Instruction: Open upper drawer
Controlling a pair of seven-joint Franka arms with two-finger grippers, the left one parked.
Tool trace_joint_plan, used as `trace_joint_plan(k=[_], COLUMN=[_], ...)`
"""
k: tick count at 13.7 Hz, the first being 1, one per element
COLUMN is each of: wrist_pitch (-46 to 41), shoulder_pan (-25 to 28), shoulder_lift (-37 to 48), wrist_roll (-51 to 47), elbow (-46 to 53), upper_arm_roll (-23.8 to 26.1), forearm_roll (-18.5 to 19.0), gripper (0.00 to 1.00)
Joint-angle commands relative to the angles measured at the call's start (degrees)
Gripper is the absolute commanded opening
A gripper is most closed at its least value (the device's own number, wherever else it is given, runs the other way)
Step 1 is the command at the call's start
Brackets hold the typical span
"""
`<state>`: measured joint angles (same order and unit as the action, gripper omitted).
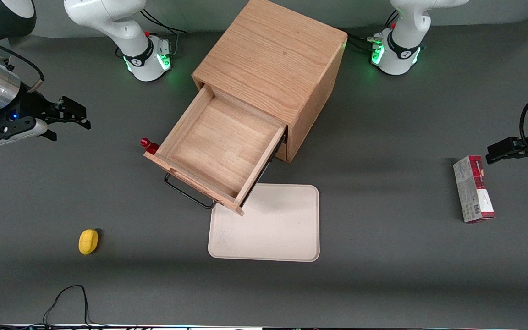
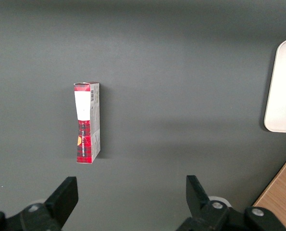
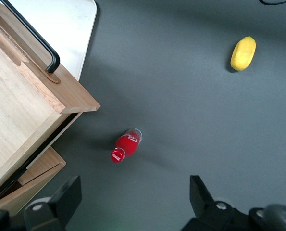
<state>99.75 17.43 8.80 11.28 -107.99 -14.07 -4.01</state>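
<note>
The upper drawer of the oak cabinet stands pulled far out, and its wooden inside is bare. Its black bar handle points toward the front camera. The drawer and handle also show in the right wrist view. My right gripper is open and empty. It hangs above the table toward the working arm's end, well apart from the drawer. In its own wrist view the gripper has only bare table between the fingers.
A small red bottle lies beside the open drawer and shows in the wrist view. A yellow lemon-like object lies nearer the front camera. A cream tray lies in front of the drawer. A red-and-grey box lies toward the parked arm's end.
</note>
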Motion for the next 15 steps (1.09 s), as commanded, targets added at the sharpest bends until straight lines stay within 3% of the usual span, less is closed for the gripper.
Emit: trace_joint_plan(k=[1,5,9,15], wrist_pitch=[1.67,-0.51,-1.32,-10.10], shoulder_pan=[0.41,-1.95,-13.99,-12.25], shoulder_lift=[1.66,-1.93,-3.69,-9.32], wrist_roll=[-1.26,-1.00,-0.91,-1.52], elbow=[-1.87,3.48,6.64,16.93], upper_arm_roll=[-0.17,-0.61,9.84,10.03], forearm_roll=[1.19,1.11,0.76,0.67], gripper=[1.00,1.00,1.00,1.00])
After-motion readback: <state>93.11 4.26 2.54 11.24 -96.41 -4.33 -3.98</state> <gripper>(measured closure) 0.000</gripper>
